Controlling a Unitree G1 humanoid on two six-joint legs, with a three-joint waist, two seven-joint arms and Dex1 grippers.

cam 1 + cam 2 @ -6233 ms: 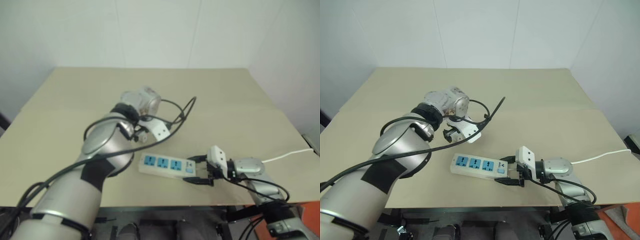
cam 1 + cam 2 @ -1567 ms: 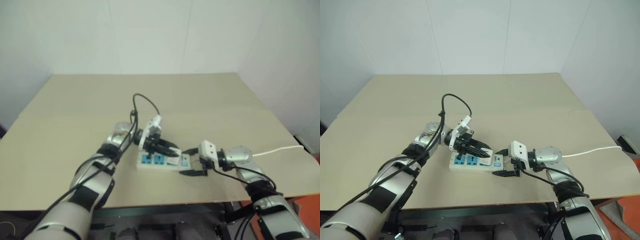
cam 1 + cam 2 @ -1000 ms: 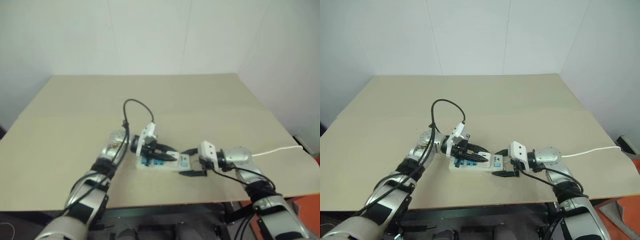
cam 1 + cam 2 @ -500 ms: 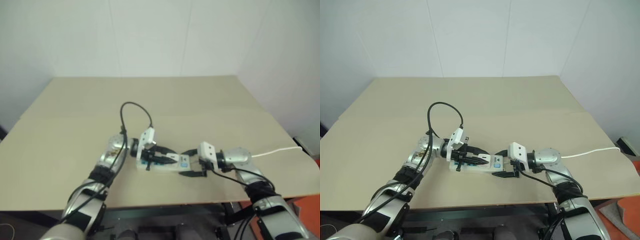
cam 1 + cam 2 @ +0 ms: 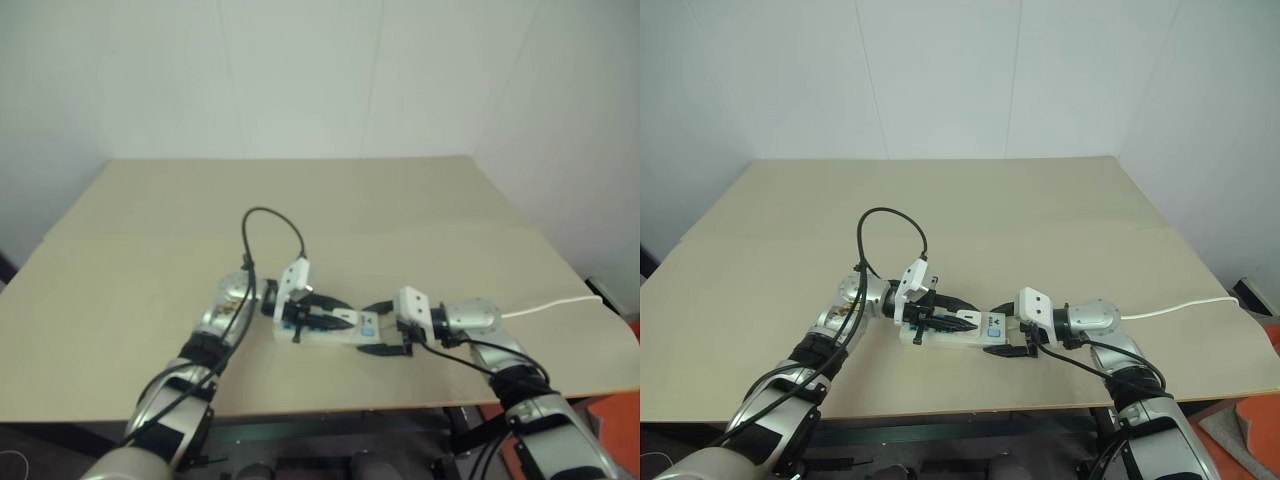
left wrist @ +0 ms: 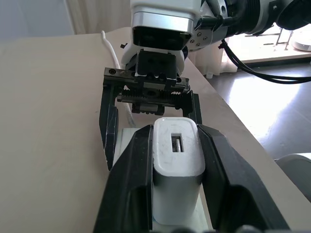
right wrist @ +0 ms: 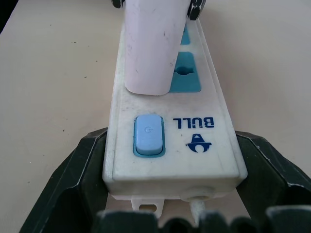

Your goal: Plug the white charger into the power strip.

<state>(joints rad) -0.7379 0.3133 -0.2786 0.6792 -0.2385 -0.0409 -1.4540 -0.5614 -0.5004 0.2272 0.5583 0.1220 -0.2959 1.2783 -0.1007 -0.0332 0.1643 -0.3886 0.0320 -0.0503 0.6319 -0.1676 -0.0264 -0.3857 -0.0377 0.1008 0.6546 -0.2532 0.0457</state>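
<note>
Strip (image 7: pixel 170 128) lies on the table (image 5: pixel 1060 220), near its front edge, betw. the two arms. Its top face reads "BULL" in blue w/ a small logo under it, next to a blue rocker switch (image 7: pixel 147 134); the writing reads upside down in the right wrist view. Thin white cord (image 5: pixel 1180 308) runs off to the right.

Charger (image 6: pixel 177 167) stands upright on the strip, over the socket next to the switch; can't tell how deep it's seated. USB slot faces up.

L gripper (image 6: pixel 176 184): narrow, fingers flanking the charger's sides, touching it.

R gripper (image 7: pixel 170 204): wide, fingers clamped on both sides of the strip's switch end.
</note>
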